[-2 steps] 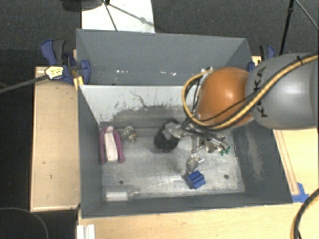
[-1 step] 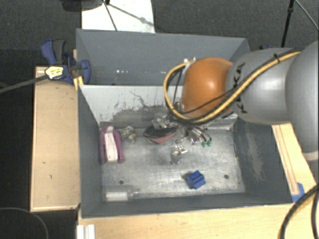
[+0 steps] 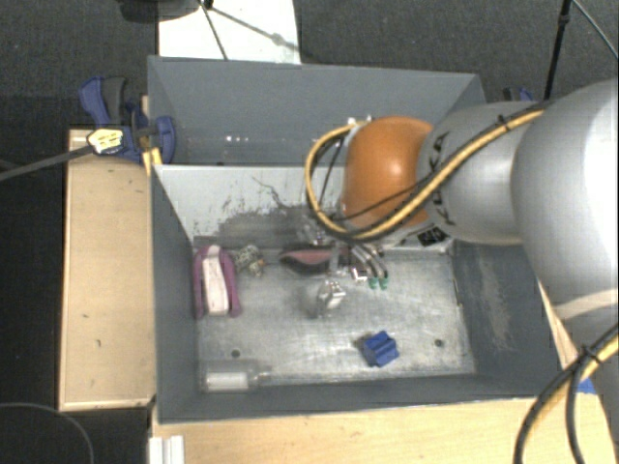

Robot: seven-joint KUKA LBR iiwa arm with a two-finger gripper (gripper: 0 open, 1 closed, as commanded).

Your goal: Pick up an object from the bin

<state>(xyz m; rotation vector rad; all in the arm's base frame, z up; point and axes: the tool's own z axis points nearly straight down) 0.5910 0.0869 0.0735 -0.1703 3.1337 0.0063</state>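
My gripper [image 3: 332, 294] reaches down from under the orange cover to the bin floor near the middle. Just to its left and slightly farther back lies a flat dark red, oval thing [image 3: 304, 259]. A small piece with green tips [image 3: 377, 280] sits close on its right. In front of it and to the right, a small blue block [image 3: 379, 348] lies on the floor, apart from the gripper. Nothing shows between the gripper's tips.
A purple and pink oblong thing [image 3: 215, 280] lies along the left wall, with a small metallic bit [image 3: 250, 258] beside it. A pale clear tube [image 3: 228, 380] rests in the front left corner. The arm covers the bin's back right part.
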